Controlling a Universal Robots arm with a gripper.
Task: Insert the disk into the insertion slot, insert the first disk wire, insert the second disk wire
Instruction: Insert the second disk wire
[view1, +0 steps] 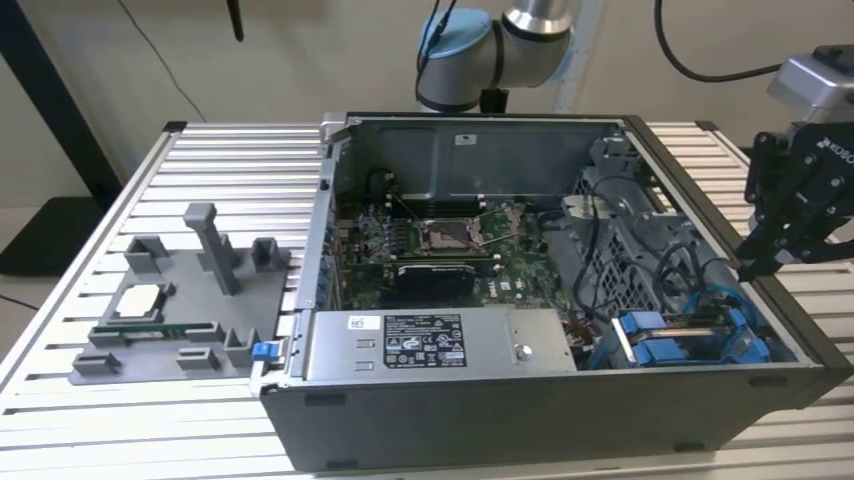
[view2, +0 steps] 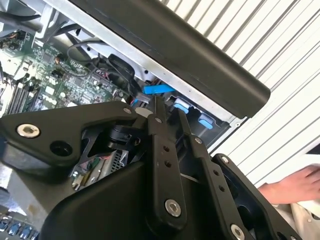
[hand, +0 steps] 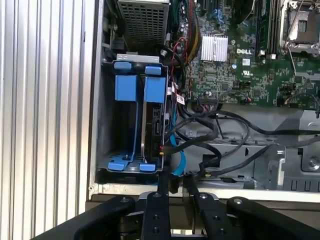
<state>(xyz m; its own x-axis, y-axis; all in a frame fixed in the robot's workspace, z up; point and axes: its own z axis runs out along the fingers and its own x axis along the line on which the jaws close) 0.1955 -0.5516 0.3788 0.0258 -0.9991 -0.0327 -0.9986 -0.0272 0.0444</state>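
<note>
Hand (hand: 176, 178) at case rim (hand: 125, 189), disk (hand: 152, 125) standing in insertion slot (hand: 103, 125)

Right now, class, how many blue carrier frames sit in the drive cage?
2, side by side in the insertion slot: one blue frame nearer the slatted table, the other beside the cables. More may be hidden.

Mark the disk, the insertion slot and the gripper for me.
the disk (hand: 155, 90): first wrist view, blue carrier frame's end.
the insertion slot (hand: 105, 125): first wrist view, grey cage side wall.
the gripper (hand: 175, 182): first wrist view, at its tip.
</note>
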